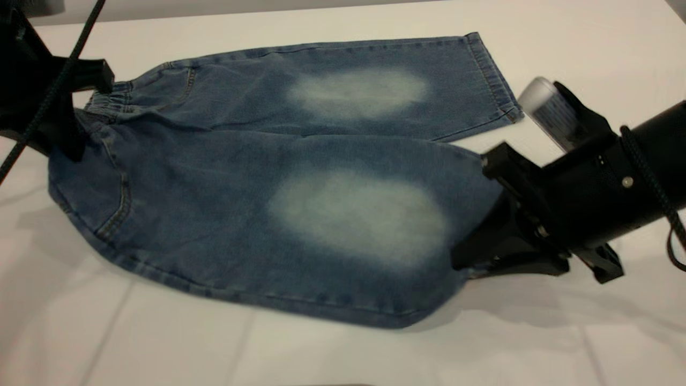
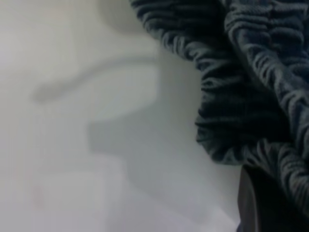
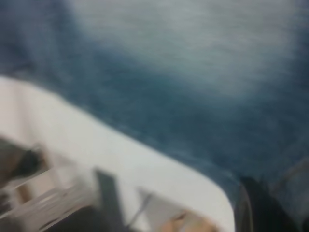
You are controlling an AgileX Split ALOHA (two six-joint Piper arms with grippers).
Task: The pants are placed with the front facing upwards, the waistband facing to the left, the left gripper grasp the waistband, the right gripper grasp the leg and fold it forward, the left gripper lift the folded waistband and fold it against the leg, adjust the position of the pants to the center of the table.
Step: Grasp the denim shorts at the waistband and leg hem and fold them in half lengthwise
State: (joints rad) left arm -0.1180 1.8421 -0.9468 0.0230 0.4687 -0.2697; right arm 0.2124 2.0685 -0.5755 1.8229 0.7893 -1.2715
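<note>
Denim of the near leg [image 1: 343,225] hangs raised off the counter [image 1: 134,343]: we hold the pants [image 1: 300,161] at 2 ends, left gripper [image 1: 67,136] clamped on the waistband [image 1: 110,102], right gripper [image 1: 471,257] pinching the cuff, ready to fold forward. Our left wrist view shows the gathered elastic bunched. Our right wrist view shows cloth and counter.

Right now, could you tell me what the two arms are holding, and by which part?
Both hold the shorts: the left end effector grips the waistband, the right end effector the near leg's cuff end.
</note>
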